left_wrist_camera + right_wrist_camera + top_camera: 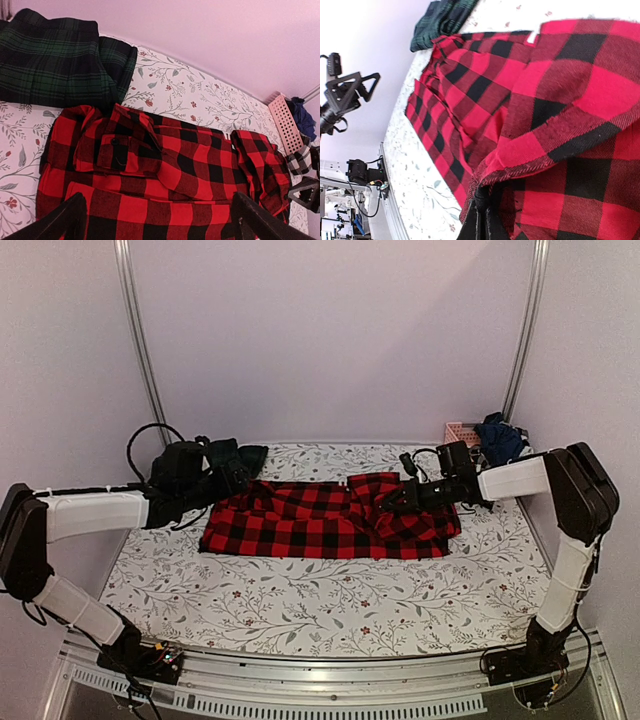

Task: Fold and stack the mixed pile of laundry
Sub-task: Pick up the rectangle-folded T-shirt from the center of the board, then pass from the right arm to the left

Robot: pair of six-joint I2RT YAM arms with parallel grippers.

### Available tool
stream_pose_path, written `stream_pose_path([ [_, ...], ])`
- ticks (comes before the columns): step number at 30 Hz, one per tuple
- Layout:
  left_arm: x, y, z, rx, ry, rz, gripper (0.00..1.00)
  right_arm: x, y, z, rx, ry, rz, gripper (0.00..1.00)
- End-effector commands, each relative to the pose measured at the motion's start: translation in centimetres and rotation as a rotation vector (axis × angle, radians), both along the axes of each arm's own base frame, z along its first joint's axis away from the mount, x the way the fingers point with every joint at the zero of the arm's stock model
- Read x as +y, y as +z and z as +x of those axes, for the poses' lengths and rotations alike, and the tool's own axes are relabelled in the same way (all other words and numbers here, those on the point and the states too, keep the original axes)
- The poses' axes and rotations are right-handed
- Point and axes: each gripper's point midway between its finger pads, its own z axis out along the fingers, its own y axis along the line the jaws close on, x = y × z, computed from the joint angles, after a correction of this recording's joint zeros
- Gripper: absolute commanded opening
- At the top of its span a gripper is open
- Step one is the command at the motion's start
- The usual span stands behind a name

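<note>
The two arms rise from the near edge of the desk [330, 676], which is covered by a leaf-print cloth [300, 610].

Farther in, the shirt [300, 522], checked red and black, lies spread across the middle of the desk with its long side running left to right. Its left part lies fairly flat, with a buttoned pocket facing up. Its right end is bunched into raised folds.

The right arm reaches in low from the shirt's right side. The right end effector [482, 216] is down on the bunched end, its fingers pressed together and clamped on a fold of the shirt. In the wrist view a hem runs down into the closed tips.

The left arm comes in from the shirt's left side. The left end effector [160, 225] sits at the shirt's far-left corner, its fingers [65, 220] spread wide apart with nothing between them. They are clear of the fabric below.

Beyond the shirt's left end, a dark green tartan piece [55, 60] lies folded, its near edge meeting the shirt's far-left corner.

Well beyond the shirt's right end, at the far right corner of the desk, stands a pink slatted basket [460, 430]. Navy clothes [500, 438] are heaped at its right.

A pale wall [330, 340] closes the scene behind everything.
</note>
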Motion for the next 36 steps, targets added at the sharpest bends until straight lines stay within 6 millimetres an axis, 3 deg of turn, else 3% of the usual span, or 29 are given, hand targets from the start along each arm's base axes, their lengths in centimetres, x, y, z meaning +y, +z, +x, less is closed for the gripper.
stream_pose_path([
  [1, -2.0, -0.3, -0.1, -0.015, -0.067, 0.011, 1.00, 1.8, 4.9, -0.5, -0.062, 0.041, 0.191, 0.00],
  [6, -4.9, 0.0, -0.7, -0.026, -0.183, -0.047, 1.00, 3.7, 10.4, -0.4, -0.157, 0.034, 0.374, 0.00],
  [9, -7.0, -0.5, -1.3, -0.009, -0.265, -0.111, 1.00, 5.5, 11.8, 0.0, -0.157, 0.040, 0.438, 0.00],
  [12, -7.3, -1.0, -1.6, 0.007, -0.270, -0.126, 1.00, 7.8, 11.9, 0.0, -0.140, 0.054, 0.472, 0.00],
  [17, -4.8, -1.0, -1.5, 0.005, -0.208, -0.109, 1.00, 12.3, 10.8, -1.1, -0.119, 0.085, 0.489, 0.00],
  [23, -1.3, -1.9, -1.7, 0.035, -0.176, -0.180, 1.00, 15.6, 9.8, -1.4, -0.116, 0.078, 0.528, 0.00],
  [25, -1.1, -1.8, -1.9, 0.024, -0.189, -0.192, 1.00, 16.4, 9.4, -1.5, -0.111, 0.077, 0.532, 0.00],
  [36, -7.3, -0.9, -3.0, 0.028, -0.446, -0.363, 0.96, 17.1, 10.2, -1.8, -0.182, 0.094, 0.547, 0.02],
])
